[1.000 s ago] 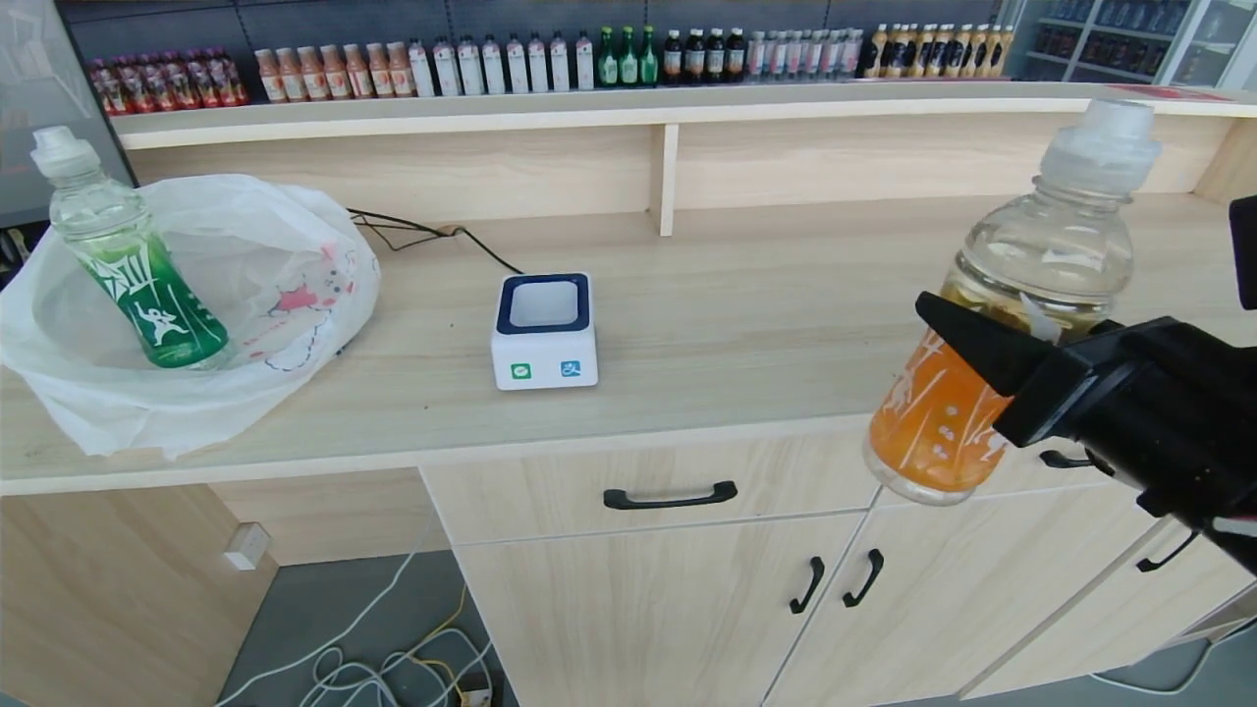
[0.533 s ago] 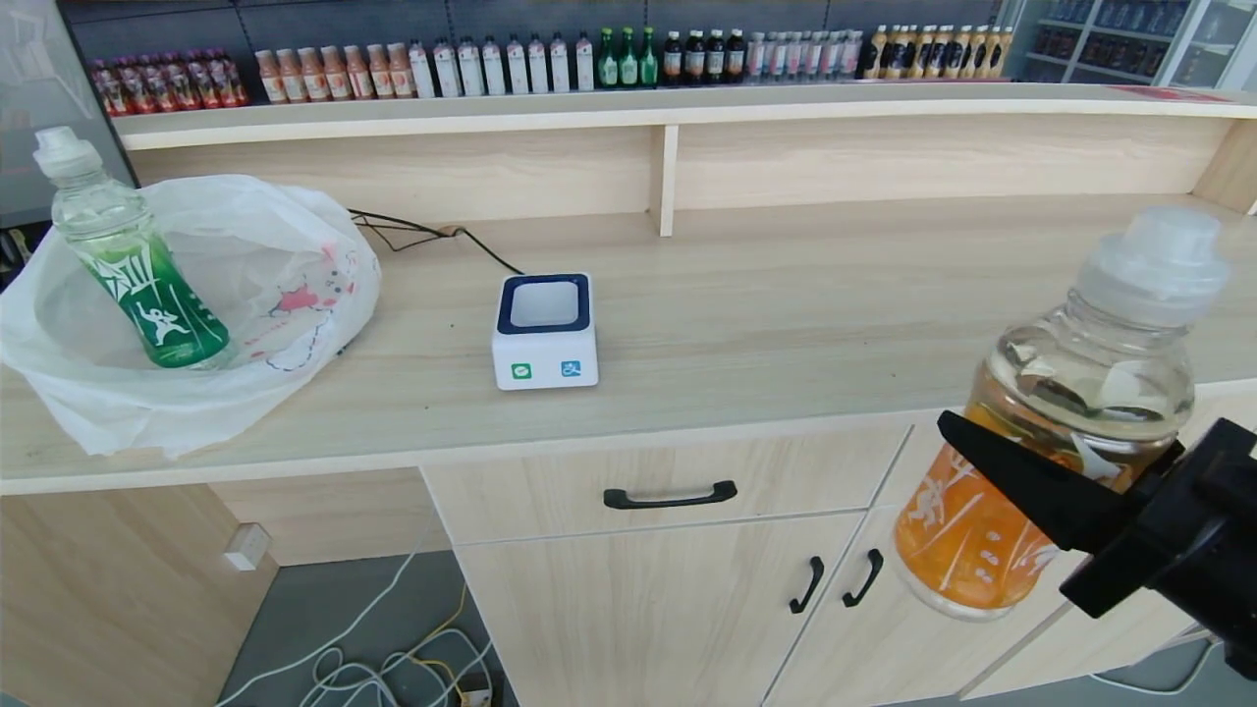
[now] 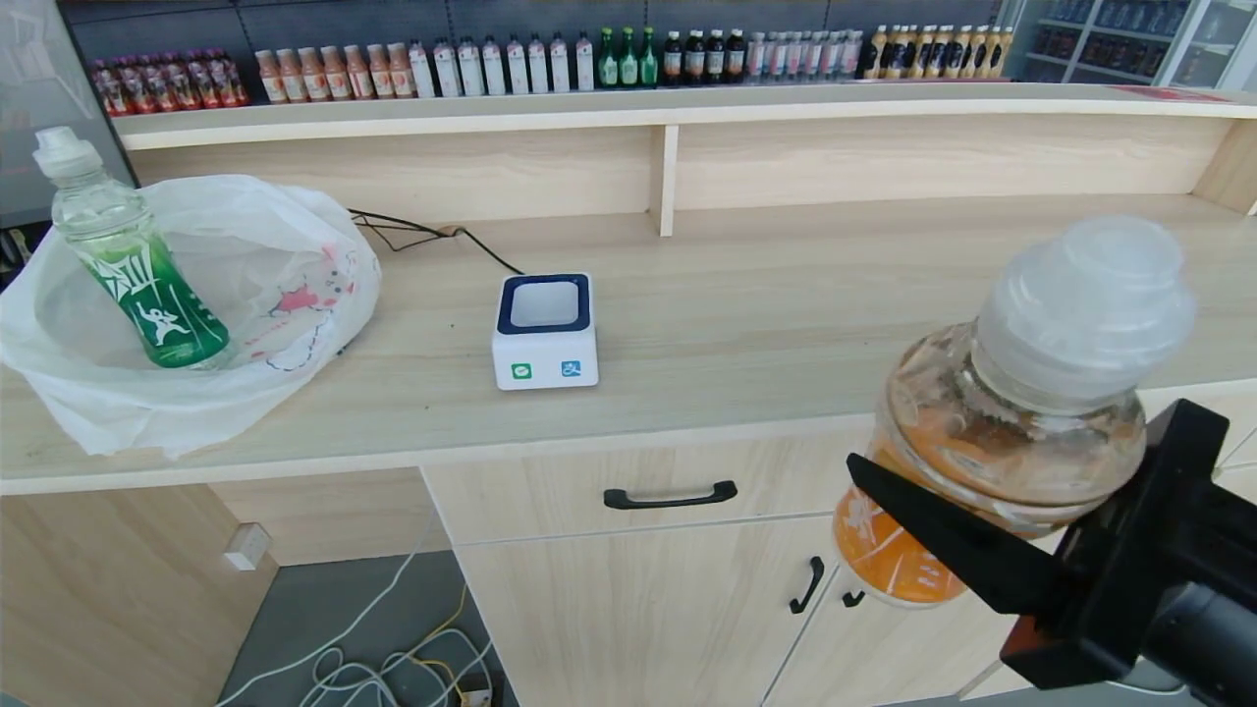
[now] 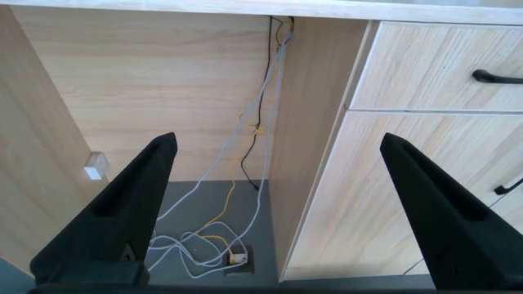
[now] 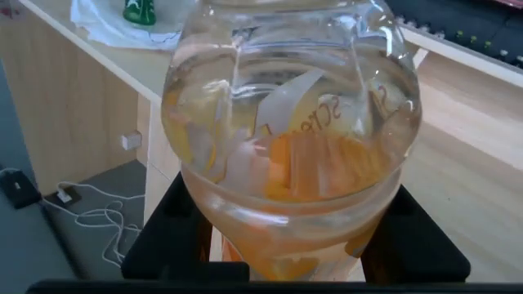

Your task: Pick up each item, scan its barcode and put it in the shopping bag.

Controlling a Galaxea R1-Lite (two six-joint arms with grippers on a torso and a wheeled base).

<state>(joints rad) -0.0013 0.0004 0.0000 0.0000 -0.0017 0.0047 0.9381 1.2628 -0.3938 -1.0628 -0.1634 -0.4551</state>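
The left end effector (image 4: 278, 140) has matte black, tapering fingers (image 4: 122, 212).

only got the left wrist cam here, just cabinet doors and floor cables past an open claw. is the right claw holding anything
Observer: Yes, the right claw is shut on a clear plastic bottle with an orange label, held in the air, not resting on anything.
Operator: anything bagged already
Observer: A clear plastic bottle with a green label stands tilted inside the white plastic shopping bag on the left end of the light wooden counter.
Operator: what's between the two bottles
Observer: A white box-shaped scanner with a dark blue rim sits on the counter, with nothing over it.
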